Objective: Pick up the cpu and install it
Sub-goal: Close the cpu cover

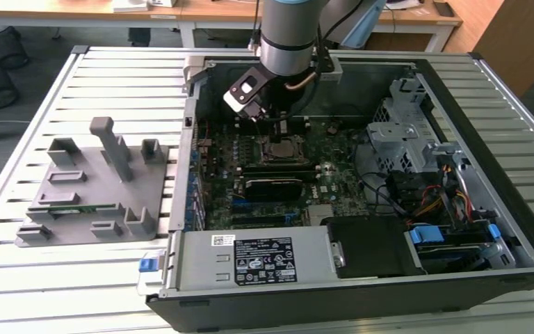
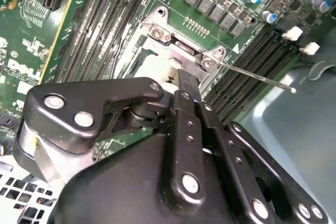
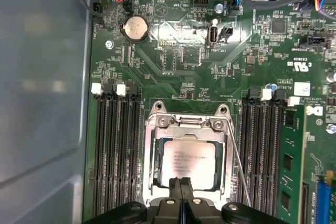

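Gripper (image 3: 181, 183) fingers closed flat against each other, nothing visibly clamped between them. Tips are down at the near edge of the cpu (image 3: 191, 161); contact or a slight gap, cannot tell. The cpu lies flat, silvery top up, directly beneath and just ahead of the fingertips, seated inside the metal socket frame (image 3: 186, 121). In the second wrist view the closed gripper (image 2: 186, 80) points down onto the pale cpu (image 2: 155, 69) from just beside it. A thin wire lever (image 3: 239, 174) runs along one side of the frame, angled away from it. Flanking the hand on both sides are banks of black memory slots (image 3: 113, 145); past the far bank stands a green memory module (image 3: 293, 166). Farther ahead of the hand, on the green motherboard (image 3: 178, 66), sits a coin cell battery (image 3: 135, 27). In the exterior view the gripper (image 1: 274, 129) hangs straight down into the open computer case (image 1: 489, 229). Well away from the hand, toward the exterior view's left, a grey plastic fixture (image 1: 91, 188) rests on the slatted table (image 1: 109, 69).
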`<act>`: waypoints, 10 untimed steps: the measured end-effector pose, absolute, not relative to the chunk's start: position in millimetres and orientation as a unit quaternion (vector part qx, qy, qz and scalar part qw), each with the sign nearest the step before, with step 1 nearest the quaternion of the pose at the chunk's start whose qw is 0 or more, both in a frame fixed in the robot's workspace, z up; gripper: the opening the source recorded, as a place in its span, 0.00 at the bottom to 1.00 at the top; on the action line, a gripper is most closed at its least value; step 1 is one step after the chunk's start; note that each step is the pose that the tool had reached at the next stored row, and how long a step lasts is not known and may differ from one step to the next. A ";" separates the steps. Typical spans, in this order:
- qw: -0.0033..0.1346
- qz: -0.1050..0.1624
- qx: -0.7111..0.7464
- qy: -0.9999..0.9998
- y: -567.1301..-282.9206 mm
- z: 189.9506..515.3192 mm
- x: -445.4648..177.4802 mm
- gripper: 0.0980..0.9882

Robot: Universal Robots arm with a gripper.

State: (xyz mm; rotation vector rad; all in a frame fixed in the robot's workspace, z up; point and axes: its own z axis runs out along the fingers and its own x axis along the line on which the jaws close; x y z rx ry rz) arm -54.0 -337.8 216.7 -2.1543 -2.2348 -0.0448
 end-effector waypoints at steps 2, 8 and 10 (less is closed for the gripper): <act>0.019 -0.014 -0.694 -0.720 -337.8 220.8 -54.0 0.01; 0.019 -0.014 -0.694 -0.720 -337.8 227.0 -52.5 0.01; 0.019 -0.014 -0.694 -0.720 -337.9 227.1 -49.0 0.01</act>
